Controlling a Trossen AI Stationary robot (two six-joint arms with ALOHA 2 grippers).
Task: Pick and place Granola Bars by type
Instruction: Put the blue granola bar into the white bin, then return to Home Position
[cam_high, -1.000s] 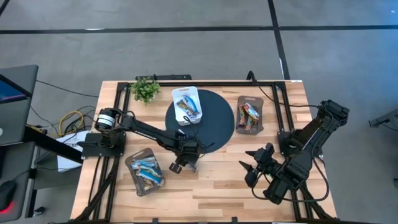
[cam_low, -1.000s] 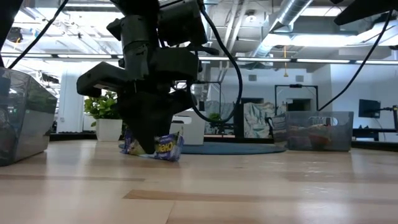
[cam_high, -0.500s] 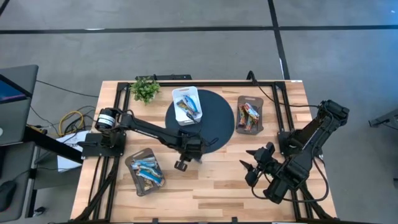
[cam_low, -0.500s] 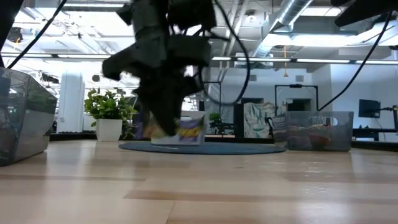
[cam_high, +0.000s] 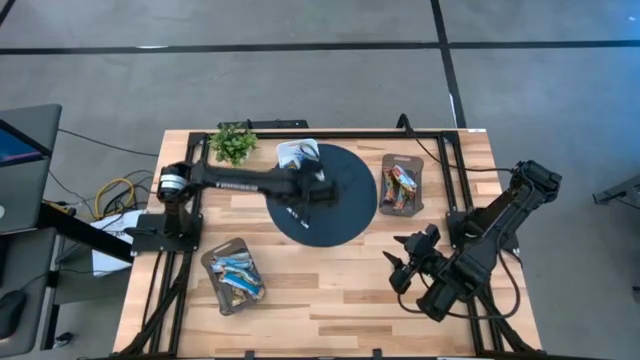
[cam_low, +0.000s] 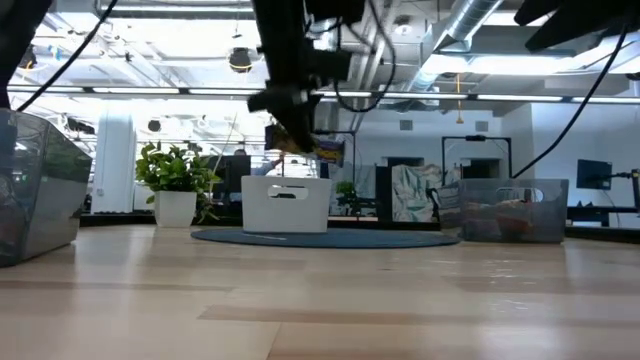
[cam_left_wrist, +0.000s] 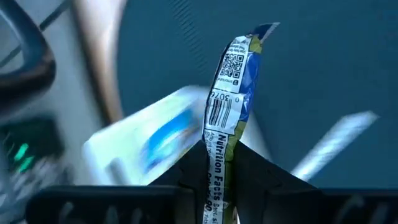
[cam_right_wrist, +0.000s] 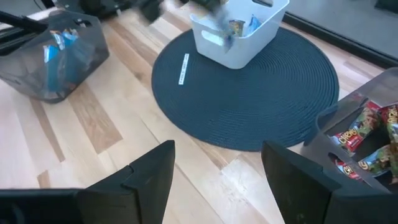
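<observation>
Left gripper (cam_left_wrist: 217, 186): pinching one blue-and-white granola bar (cam_left_wrist: 231, 106), held in the air.
Below it: white bin (cam_high: 297, 156), round dark mat (cam_high: 340, 200), wooden table (cam_high: 330, 290).
Right gripper (cam_right_wrist: 214, 180): spread, empty, well apart.
Room: grey floor (cam_high: 300, 70), potted plant (cam_high: 233, 143).

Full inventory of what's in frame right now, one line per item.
Table: one, light wood with black frame.
Round mat: one, dark blue, table centre.
White bin: one, on the mat's far-left part, bars inside.
Grey tray: one, near-left, blue-and-white bars.
Second grey tray: one, right of the mat, multicoloured bars.
White stick: one, on the mat.
Potted plant: one, green, far-left.
Held bar: one, blue-and-white, in the air by the bin.
Left gripper: shut on the bar, above the mat.
Right gripper: open, waiting near-right.
</observation>
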